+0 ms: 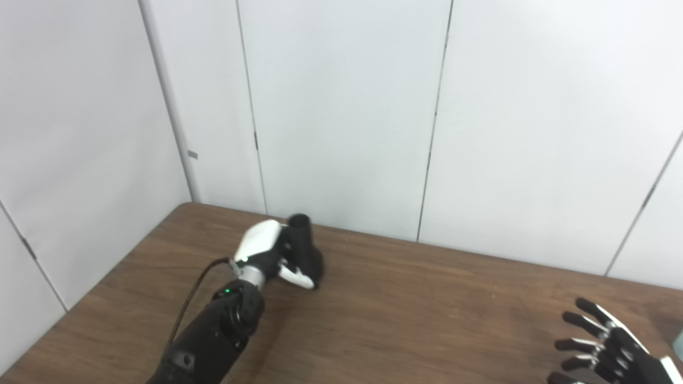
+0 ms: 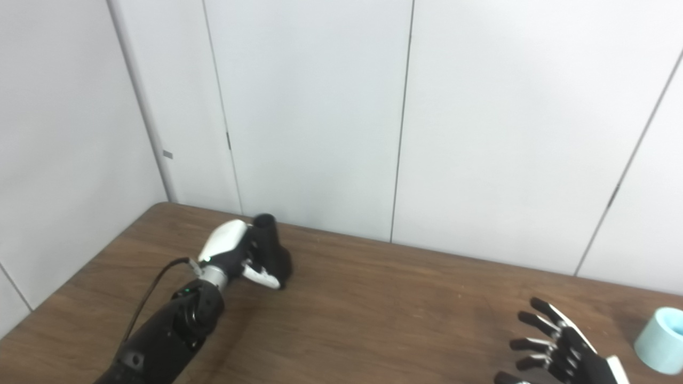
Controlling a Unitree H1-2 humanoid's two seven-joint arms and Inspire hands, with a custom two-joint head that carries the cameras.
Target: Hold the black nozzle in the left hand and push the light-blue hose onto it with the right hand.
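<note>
Left hand (image 2: 235,250) grips the black nozzle (image 2: 272,250) near the table's (image 2: 373,320) far-left corner; right hand (image 2: 560,346) (fingers spread, empty) hasn't taken the light-blue hose (image 2: 661,341).

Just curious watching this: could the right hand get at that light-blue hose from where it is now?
Probably yes. The right hand is open, and the light-blue hose lies just beside it on the table with nothing between.

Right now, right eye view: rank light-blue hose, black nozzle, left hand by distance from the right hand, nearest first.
1. Light-blue hose: just right of the open right hand, at the picture's right edge.
2. Black nozzle: far left, near the wall.
3. Left hand: wrapped around the nozzle, marginally farther; nearly a tie.
</note>
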